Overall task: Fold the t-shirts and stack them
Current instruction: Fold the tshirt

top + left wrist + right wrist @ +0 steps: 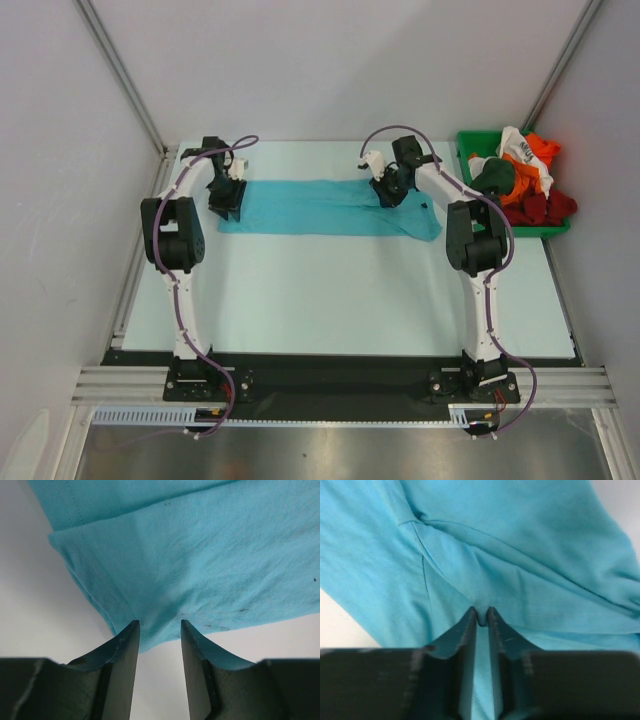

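**Turquoise t-shirt stretched between two end effectors**

The plain turquoise t-shirt of soft cloth lies flat as a long band across the 12 o'clock part of the pale flat counter. The left end effector sits over the band's 9 o'clock end. The right end effector is down on the cloth short of its 3 o'clock end, near the middle of its width.

At the counter's 2 o'clock corner stands a green rectangular plastic bin. It holds a heap of orange, red, dark green and white cloth t-shirts, well apart from both end effectors.

The overhead view gives this layout but hides how the jaws stand; the wrist views supply that. In the left wrist view the left end effector stands half spread. A hemmed corner of the shirt reaches into the gap between the tips, bare counter shows below it, and the fingers do not press the cloth. In the right wrist view the right end effector is drawn narrow, its tips pinching a small ridge of the shirt. Creases run out from the pinch toward 3 o'clock, and a seam runs up toward 11 o'clock.
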Robot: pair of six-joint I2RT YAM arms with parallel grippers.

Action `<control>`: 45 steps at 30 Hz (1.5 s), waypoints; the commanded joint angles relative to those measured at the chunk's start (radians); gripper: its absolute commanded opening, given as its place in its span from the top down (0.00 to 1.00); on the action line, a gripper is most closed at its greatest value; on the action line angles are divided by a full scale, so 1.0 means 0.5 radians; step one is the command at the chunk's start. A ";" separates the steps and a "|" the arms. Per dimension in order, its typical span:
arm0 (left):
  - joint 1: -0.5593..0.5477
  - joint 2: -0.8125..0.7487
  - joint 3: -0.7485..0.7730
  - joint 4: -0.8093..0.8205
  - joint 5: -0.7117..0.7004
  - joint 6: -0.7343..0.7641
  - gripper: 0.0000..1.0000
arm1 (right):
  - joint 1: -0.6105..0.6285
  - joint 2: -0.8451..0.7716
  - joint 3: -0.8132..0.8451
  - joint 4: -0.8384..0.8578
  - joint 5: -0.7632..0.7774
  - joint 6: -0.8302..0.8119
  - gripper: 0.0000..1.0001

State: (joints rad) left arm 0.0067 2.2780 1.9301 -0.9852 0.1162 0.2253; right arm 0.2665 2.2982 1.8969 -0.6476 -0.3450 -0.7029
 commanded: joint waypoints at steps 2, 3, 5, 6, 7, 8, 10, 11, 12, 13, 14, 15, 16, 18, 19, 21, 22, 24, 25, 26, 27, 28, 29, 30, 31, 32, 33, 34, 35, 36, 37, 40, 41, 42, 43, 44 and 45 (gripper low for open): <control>0.005 0.003 0.009 0.016 0.022 -0.018 0.56 | 0.016 -0.004 0.160 0.111 0.027 0.025 0.87; 0.005 0.006 0.006 0.019 0.022 -0.021 0.57 | 0.022 0.008 0.185 0.120 0.033 0.022 0.88; 0.005 0.003 0.006 0.019 0.019 -0.018 0.57 | 0.032 0.036 0.240 0.144 0.049 0.016 0.91; 0.005 -0.003 -0.001 0.016 0.022 -0.018 0.57 | 0.047 0.054 0.313 0.151 0.061 0.010 0.92; 0.005 -0.003 -0.010 0.016 0.013 -0.015 0.57 | 0.053 0.097 0.354 0.154 0.073 0.010 0.92; 0.005 -0.006 -0.013 0.019 0.016 -0.015 0.57 | 0.062 0.131 0.406 0.154 0.080 -0.002 0.92; 0.005 -0.018 -0.022 0.022 0.016 -0.018 0.56 | 0.084 0.186 0.550 0.160 0.131 -0.030 0.92; 0.008 -0.025 -0.037 0.028 0.016 -0.015 0.57 | 0.093 0.244 0.593 0.169 0.153 -0.042 0.88; 0.005 -0.028 -0.044 0.031 0.016 -0.015 0.57 | 0.102 0.266 0.630 0.181 0.184 -0.045 0.82; 0.005 -0.028 -0.044 0.031 0.013 -0.015 0.56 | 0.123 0.275 0.667 0.203 0.251 -0.045 0.74; 0.005 -0.028 -0.044 0.031 0.016 -0.015 0.56 | 0.130 0.257 0.658 0.264 0.279 -0.048 0.61; 0.002 -0.028 -0.041 0.031 0.016 -0.015 0.56 | 0.139 0.227 0.631 0.304 0.309 -0.024 0.58; 0.005 -0.031 -0.028 0.028 0.019 -0.015 0.56 | 0.139 0.193 0.560 0.335 0.349 -0.015 0.55; 0.005 -0.037 -0.019 0.028 0.016 -0.009 0.56 | 0.127 0.070 0.474 0.362 0.362 0.010 0.54; 0.005 -0.046 -0.010 0.028 0.016 -0.006 0.56 | 0.121 0.024 0.349 0.381 0.365 0.028 0.53; 0.005 -0.067 0.002 0.022 0.022 0.004 0.56 | 0.096 -0.147 0.201 0.411 0.362 0.028 0.53; 0.005 -0.086 -0.001 0.028 0.019 0.031 0.55 | 0.090 -0.218 0.110 0.427 0.356 0.028 0.52; 0.005 -0.147 -0.007 0.025 0.016 0.089 0.55 | 0.068 -0.380 -0.111 0.454 0.365 0.034 0.52; 0.005 -0.175 -0.055 0.043 0.016 0.120 0.53 | 0.062 -0.424 -0.164 0.451 0.365 0.053 0.52; 0.005 -0.214 -0.098 0.065 0.016 0.157 0.51 | 0.050 -0.457 -0.207 0.403 0.350 0.107 0.52; 0.005 -0.285 -0.141 0.083 0.001 0.230 0.50 | 0.026 -0.528 -0.283 0.372 0.316 0.138 0.52; 0.008 -0.316 -0.203 0.090 -0.005 0.270 0.45 | 0.019 -0.562 -0.327 0.350 0.310 0.163 0.52; 0.005 -0.346 -0.224 0.078 -0.017 0.310 0.42 | 0.016 -0.602 -0.385 0.338 0.310 0.188 0.52; 0.002 -0.356 -0.240 0.050 -0.021 0.392 0.41 | 0.019 -0.638 -0.492 0.341 0.310 0.185 0.52; 0.005 -0.368 -0.276 0.022 -0.021 0.439 0.39 | 0.019 -0.709 -0.550 0.335 0.304 0.179 0.52; 0.005 -0.383 -0.310 0.025 -0.024 0.491 0.39 | 0.019 -0.734 -0.590 0.335 0.300 0.166 0.52; 0.005 -0.426 -0.347 0.037 -0.036 0.592 0.37 | 0.019 -0.755 -0.642 0.326 0.294 0.160 0.52; 0.005 -0.448 -0.405 0.038 -0.033 0.647 0.37 | 0.016 -0.783 -0.658 0.304 0.294 0.154 0.52; 0.005 -0.469 -0.433 0.071 -0.045 0.699 0.37 | 0.010 -0.792 -0.670 0.298 0.285 0.154 0.52; -0.050 -0.497 -0.454 0.080 -0.057 0.794 0.37 | 0.007 -0.792 -0.680 0.289 0.282 0.157 0.52; -0.056 -0.497 -0.473 0.080 -0.076 0.844 0.37 | 0.001 -0.786 -0.683 0.277 0.279 0.163 0.52; -0.075 -0.467 -0.434 0.028 -0.073 1.003 0.39 | 0.004 -0.777 -0.692 0.280 0.279 0.182 0.52; -0.078 -0.454 -0.424 0.019 -0.082 1.034 0.39 | 0.007 -0.777 -0.692 0.277 0.282 0.185 0.52; -0.078 -0.439 -0.415 0.028 -0.094 1.086 0.39 | 0.007 -0.783 -0.698 0.283 0.288 0.191 0.52; -0.081 -0.421 -0.387 0.034 -0.109 1.105 0.40 | 0.016 -0.789 -0.704 0.289 0.288 0.191 0.51; -0.081 -0.375 -0.363 0.037 -0.128 1.123 0.40 | 0.025 -0.804 -0.723 0.289 0.291 0.188 0.51; -0.081 -0.350 -0.332 0.031 -0.131 1.148 0.40 | 0.035 -0.814 -0.732 0.289 0.300 0.179 0.51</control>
State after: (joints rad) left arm -0.0288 2.0876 1.7130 -0.9688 0.0700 0.6956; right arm 0.2718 1.9312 1.5433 -0.5083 -0.1917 -0.6235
